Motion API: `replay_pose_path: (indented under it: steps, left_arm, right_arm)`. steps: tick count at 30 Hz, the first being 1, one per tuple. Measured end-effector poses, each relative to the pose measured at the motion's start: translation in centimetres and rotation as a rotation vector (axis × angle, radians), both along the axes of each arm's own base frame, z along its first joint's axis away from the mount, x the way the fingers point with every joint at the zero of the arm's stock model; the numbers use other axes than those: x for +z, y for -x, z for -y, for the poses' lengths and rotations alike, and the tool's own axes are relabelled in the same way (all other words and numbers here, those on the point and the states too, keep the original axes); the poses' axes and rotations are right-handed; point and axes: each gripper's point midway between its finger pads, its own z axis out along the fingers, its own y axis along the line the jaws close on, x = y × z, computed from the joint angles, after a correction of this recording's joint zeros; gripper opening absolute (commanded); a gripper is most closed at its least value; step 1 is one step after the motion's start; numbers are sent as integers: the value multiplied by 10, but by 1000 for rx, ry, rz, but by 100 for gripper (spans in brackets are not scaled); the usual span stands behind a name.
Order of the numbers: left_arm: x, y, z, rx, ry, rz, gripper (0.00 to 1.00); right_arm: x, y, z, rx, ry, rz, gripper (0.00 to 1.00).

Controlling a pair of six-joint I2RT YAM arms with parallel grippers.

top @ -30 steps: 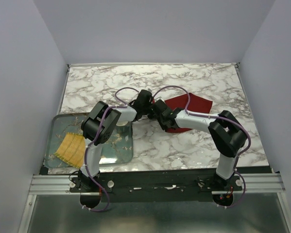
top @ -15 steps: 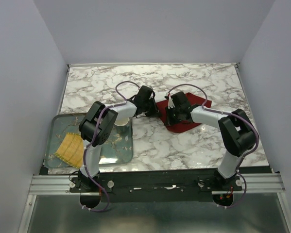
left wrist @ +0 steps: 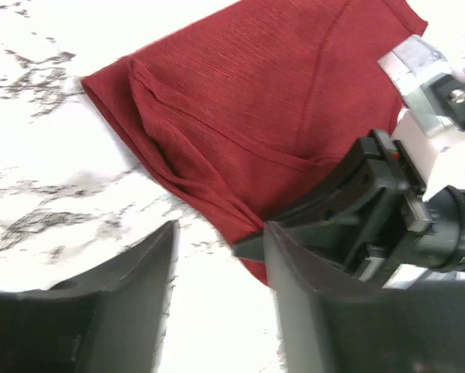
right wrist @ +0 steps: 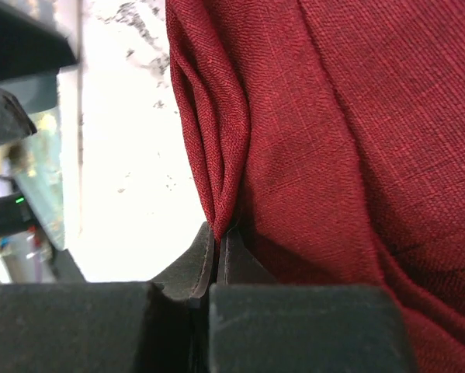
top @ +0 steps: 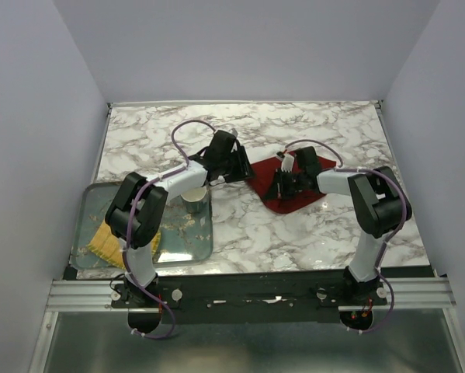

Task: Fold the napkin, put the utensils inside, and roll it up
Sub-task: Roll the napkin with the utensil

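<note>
The napkin (top: 265, 169) lies creased on the counter (top: 310, 128), 3 o'clock of centre. The right claw (right wrist: 216, 250) pinches a fold on its 9 o'clock side. The left claw (left wrist: 219, 233) hovers spread and empty just beside. Folding appears to be in hand; the next move likely calls for drawing the pinched edge across squarely.

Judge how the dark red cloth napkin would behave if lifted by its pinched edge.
Probably floppy: the dark red cloth napkin bunches into soft folds where the right hand pinches it. Likely to drape rather than hold shape, given creases across it. Woven texture suggests little slipping.
</note>
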Motion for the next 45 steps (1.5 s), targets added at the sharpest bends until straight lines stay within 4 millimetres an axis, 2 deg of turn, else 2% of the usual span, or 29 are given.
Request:
replay_pose_path:
  steps: [5,12,16,19,25,26,29,34,41,45]
  left_arm:
    - [-9,-1,-10,55,-24,-41,92]
    - [-44,-10,-8,111,-43,-131,90]
    - [-42,-21,-1,132,-24,-128,86]
    - [-43,-28,3,144,-12,-128,77]
    - [-49,-32,6,145,-52,-117,44]
    - [-51,-32,5,143,-69,-109,29]
    - [-57,-28,0,138,-131,-98,0]
    - [-58,-22,-2,125,-249,-56,0]
    - [-29,-26,13,104,-289,-12,0]
    - [-22,-29,26,92,-298,-6,0]
  right_arm:
    - [-2,6,-1,14,-83,-50,1]
    - [-2,8,1,16,-167,-92,0]
    - [-3,10,2,16,-184,-109,1]
    - [-3,10,2,17,-196,-119,1]
    - [-3,10,2,17,-208,-126,1]
    - [-3,10,2,17,-208,-126,1]
    - [-3,10,2,18,-208,-125,1]
    - [-3,11,2,20,-211,-129,1]
    - [-3,11,2,20,-210,-131,1]
    - [-3,11,2,15,-177,-134,8]
